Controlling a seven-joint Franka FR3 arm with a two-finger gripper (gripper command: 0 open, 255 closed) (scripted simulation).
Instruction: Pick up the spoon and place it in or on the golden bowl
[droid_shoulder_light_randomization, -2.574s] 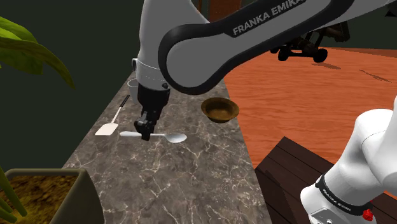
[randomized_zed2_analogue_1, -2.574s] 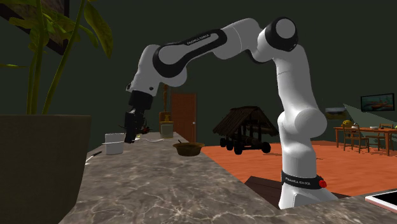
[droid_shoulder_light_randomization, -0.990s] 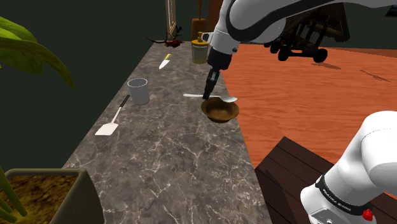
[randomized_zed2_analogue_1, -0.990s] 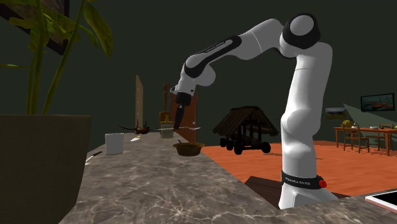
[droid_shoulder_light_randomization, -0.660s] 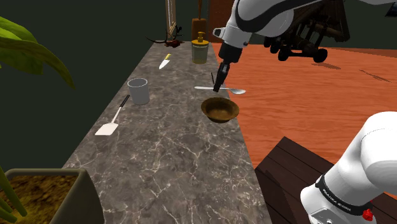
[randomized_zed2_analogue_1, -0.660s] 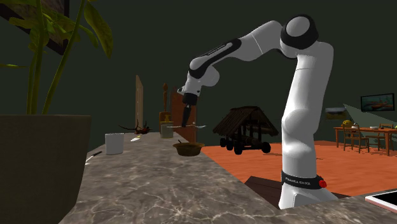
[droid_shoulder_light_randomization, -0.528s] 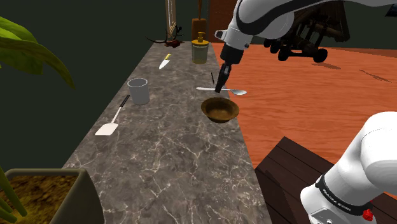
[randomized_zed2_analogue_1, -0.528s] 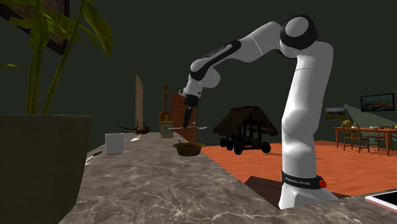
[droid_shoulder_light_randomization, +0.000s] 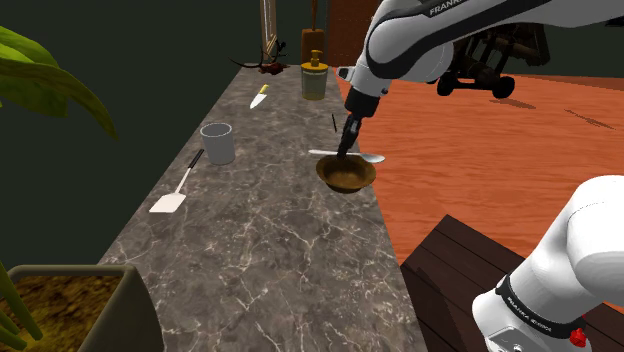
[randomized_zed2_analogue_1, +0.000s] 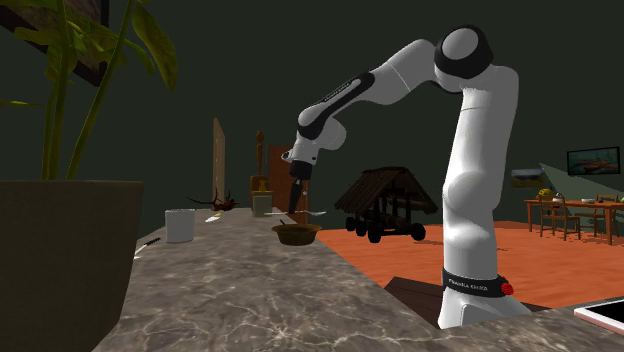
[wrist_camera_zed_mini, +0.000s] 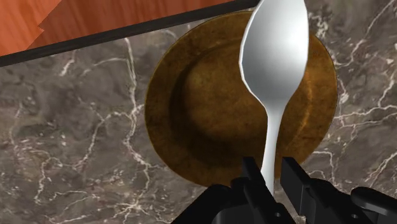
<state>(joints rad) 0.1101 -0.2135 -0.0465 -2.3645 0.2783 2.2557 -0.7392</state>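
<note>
From atop the stand at the shoulder view's lower right, white arm rises, arcs over the tabletop, wrist pointing nearly straight down. Pincer clamped narrow on spoon handle; spoon level, head over golden-brown bowl by the tabletop's edge. Dark veined marble top: planter nearest, then white spatula, white cup. Beyond, orange wood floor, dark walls.
</note>
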